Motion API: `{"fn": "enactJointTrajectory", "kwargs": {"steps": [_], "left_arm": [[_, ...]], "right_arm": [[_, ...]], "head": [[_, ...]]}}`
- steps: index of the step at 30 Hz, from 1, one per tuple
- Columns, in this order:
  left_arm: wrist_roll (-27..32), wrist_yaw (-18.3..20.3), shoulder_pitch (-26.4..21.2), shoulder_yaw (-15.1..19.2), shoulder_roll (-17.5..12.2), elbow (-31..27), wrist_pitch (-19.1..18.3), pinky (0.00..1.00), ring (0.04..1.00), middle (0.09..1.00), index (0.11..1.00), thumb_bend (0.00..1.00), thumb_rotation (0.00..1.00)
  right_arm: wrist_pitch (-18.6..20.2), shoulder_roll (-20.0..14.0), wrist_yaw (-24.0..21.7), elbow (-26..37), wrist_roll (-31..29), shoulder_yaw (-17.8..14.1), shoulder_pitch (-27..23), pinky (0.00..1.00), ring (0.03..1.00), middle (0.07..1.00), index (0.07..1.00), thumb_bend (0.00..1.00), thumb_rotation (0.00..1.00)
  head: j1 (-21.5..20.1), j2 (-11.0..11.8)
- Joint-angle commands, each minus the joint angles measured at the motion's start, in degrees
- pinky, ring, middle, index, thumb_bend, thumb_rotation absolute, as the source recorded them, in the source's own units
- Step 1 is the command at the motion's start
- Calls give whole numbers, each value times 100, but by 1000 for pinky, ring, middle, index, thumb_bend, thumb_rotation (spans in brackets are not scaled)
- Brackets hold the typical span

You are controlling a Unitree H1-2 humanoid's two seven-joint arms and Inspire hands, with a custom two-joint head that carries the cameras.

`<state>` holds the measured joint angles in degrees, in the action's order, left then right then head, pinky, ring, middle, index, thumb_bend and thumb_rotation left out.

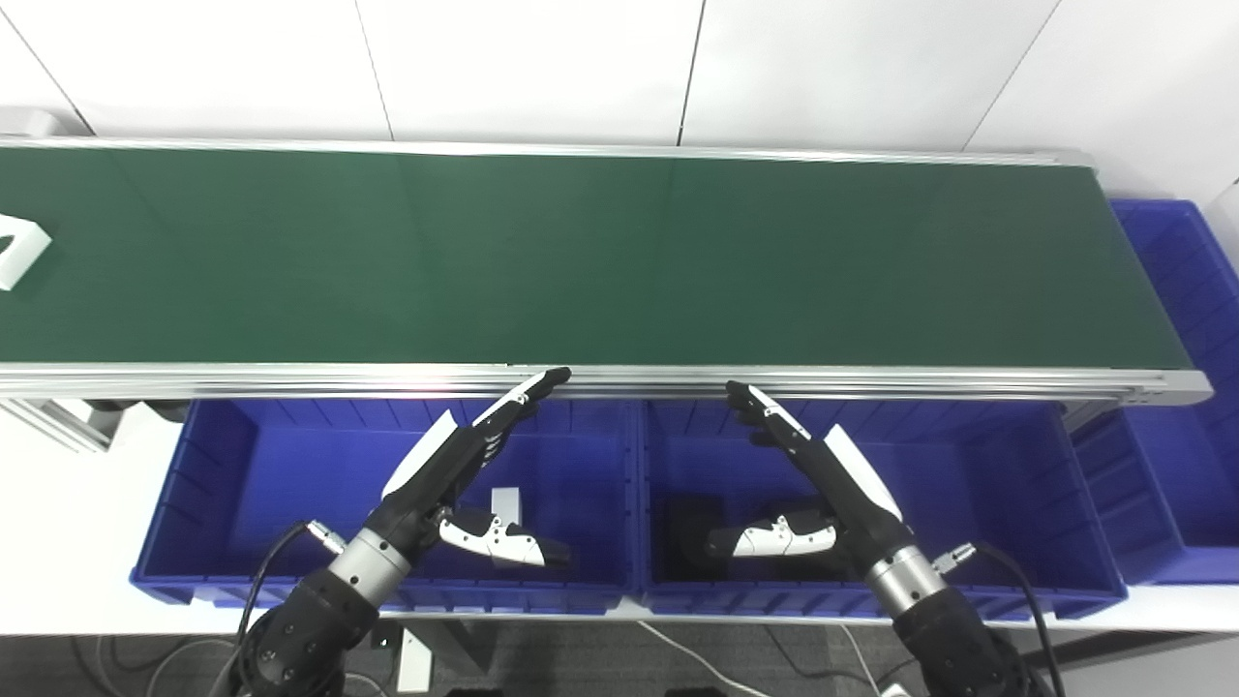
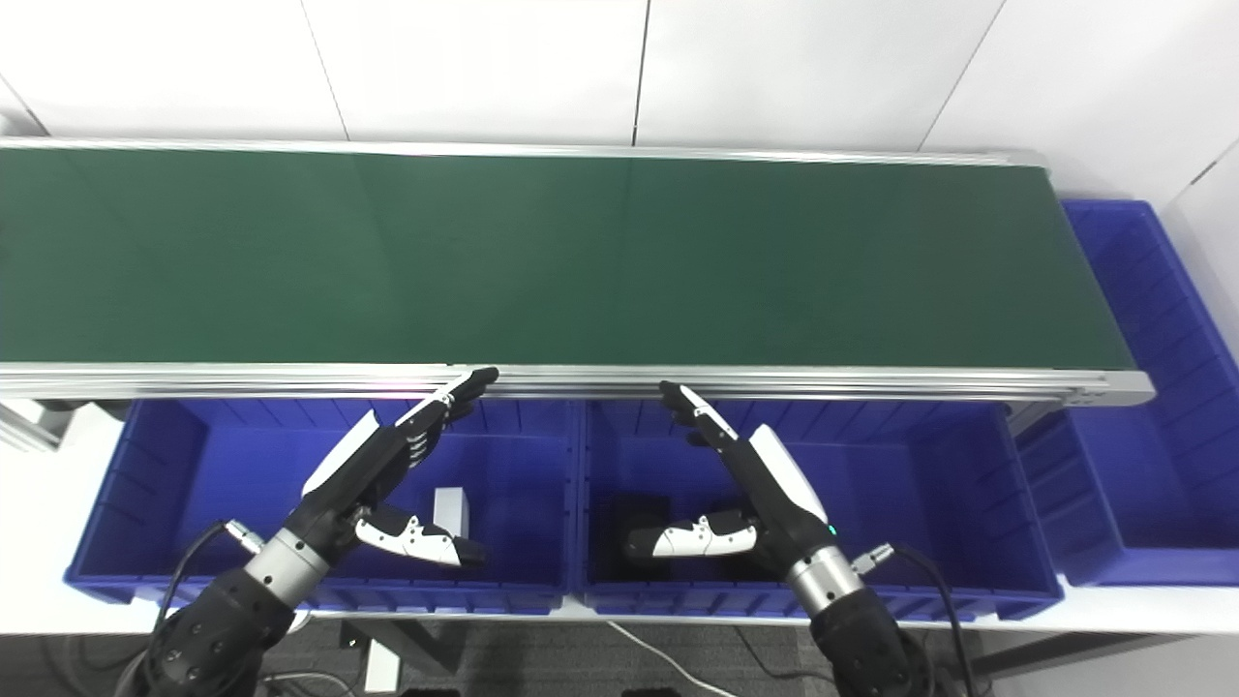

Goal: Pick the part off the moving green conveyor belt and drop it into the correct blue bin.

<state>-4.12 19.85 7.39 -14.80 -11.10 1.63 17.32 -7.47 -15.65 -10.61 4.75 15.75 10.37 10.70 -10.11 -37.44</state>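
A white angular part (image 1: pixel 19 249) lies at the far left end of the green conveyor belt (image 1: pixel 581 261), partly cut off by the picture edge; it does not show in the right eye view. My left hand (image 1: pixel 455 474) is open and empty, fingers stretched toward the belt's near rail, above the left blue bin (image 1: pixel 242 465). My right hand (image 1: pixel 813 474) is open and empty, fingers stretched the same way, above the middle blue bin (image 1: pixel 987 484). Both hands are far from the part.
A small white part (image 1: pixel 504 503) lies in the left bin, and a dark object (image 2: pixel 639 518) lies in the middle bin. A third blue bin (image 1: pixel 1181 387) stands at the belt's right end. The belt's aluminium rail (image 1: pixel 871 378) runs just beyond my fingertips.
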Motion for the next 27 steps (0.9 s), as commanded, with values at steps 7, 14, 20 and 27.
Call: {"fn": "enactJointTrajectory", "kwargs": {"steps": [7, 14, 20, 27], "left_arm": [[25, -26, -63, 5, -8, -63, 118, 992, 993, 986, 956, 923, 197], [-61, -58, -64, 1, -1, -85, 106, 978, 985, 982, 952, 922, 203], [-146, -82, -55, -27, 28, -77, 106, 975, 988, 985, 952, 924, 212], [-461, -274, -103, -170, 279, 216, 358, 922, 962, 967, 936, 934, 248]], "right_arm": [[-287, -30, 83, 162, -10, -35, -37, 847, 901, 916, 947, 989, 439], [-314, -30, 80, 124, -30, -44, -43, 855, 905, 917, 948, 988, 431], [-387, -82, 66, 95, -69, -64, -29, 852, 905, 920, 953, 979, 426], [-601, -250, -3, 96, -380, -168, 29, 883, 909, 919, 964, 951, 352]], "head": [[9, 0], [10, 3], [488, 105], [1847, 572]]}}
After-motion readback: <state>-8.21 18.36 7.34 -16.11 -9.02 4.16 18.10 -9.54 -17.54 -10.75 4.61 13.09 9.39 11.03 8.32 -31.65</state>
